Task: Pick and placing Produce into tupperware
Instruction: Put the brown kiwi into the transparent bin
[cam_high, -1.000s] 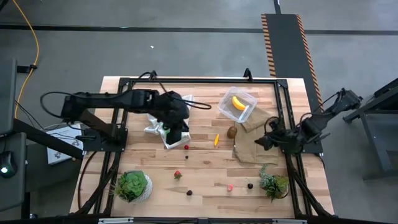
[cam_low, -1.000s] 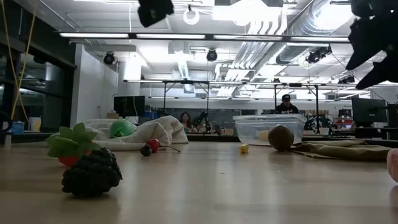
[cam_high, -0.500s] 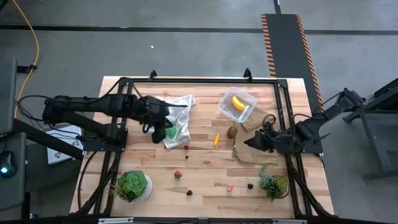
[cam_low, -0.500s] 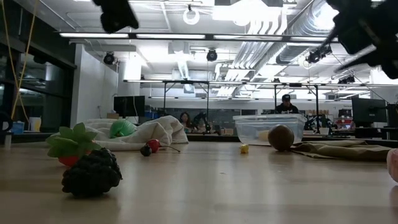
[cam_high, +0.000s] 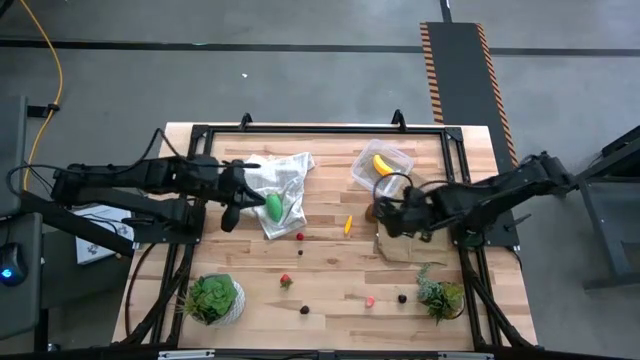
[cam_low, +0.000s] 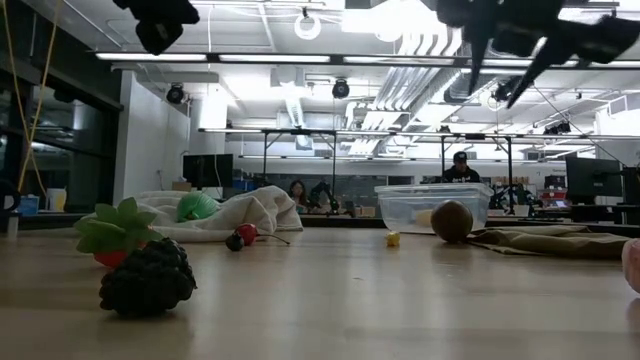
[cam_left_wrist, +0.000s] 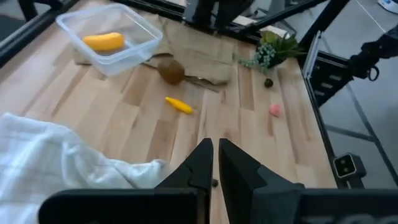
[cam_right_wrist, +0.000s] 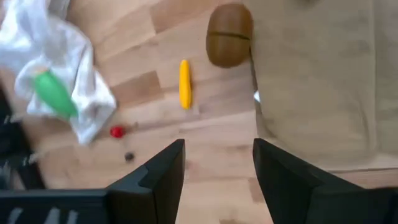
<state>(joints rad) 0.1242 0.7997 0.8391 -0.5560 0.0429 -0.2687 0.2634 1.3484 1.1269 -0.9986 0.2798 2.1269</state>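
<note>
One kiwi (cam_high: 373, 211) sits beside my open right pincer (cam_high: 385, 215); I should straddle it squarely. Left pincer (cam_high: 228, 216) clenched, empty.

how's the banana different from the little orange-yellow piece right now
The banana lies inside the clear tupperware; the orange-yellow piece lies on the bare wood of the table, apart from the container. The banana is thicker and curved, while the piece is thinner and nearly straight. In the left wrist view the banana is the larger of the two. Both are yellowish, elongated toy produce, and no gripper touches either.
</note>
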